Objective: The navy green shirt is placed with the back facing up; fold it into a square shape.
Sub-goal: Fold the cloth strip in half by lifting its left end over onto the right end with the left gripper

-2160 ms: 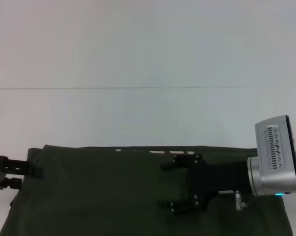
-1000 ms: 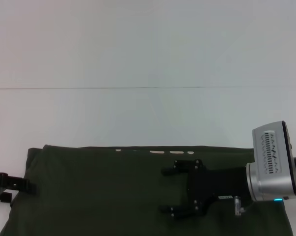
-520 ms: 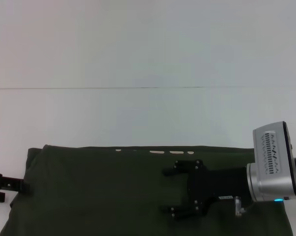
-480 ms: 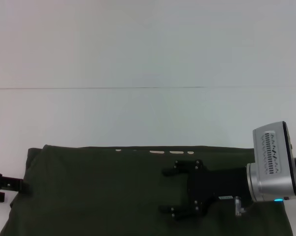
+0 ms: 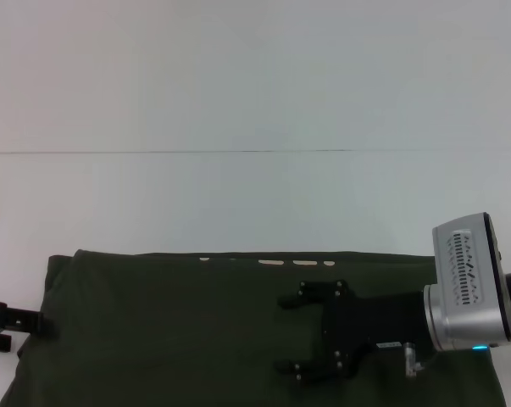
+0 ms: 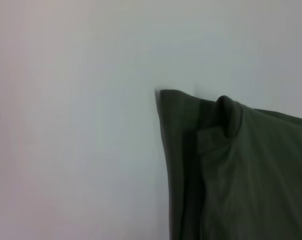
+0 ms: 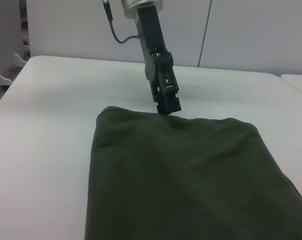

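The shirt (image 5: 179,331) lies flat on the white table (image 5: 238,102), at the near edge of it in the head view, close to the robot's body. It is folded into a wide band, and its long axis runs from the robot's left to its right, with the far edge straight and parallel to the seam line across the table. The upper face is plain dark olive. A few small cream marks peek out along the far edge (likely bits of printing from the underside), but they cannot be read as letters.

The right gripper (image 5: 293,334) hovers over the right half of the shirt, pointing toward the robot's left, its black fingers (image 5: 299,297) spread apart with nothing between them.

The left gripper (image 5: 33,325) sits at the shirt's left edge, its tip just at the fabric. The right wrist view shows it (image 7: 168,106) standing over that edge of the shirt (image 7: 191,175); its fingers are apart. The left wrist view shows a corner of the shirt (image 6: 231,165) with layered folds and a small raised bump.
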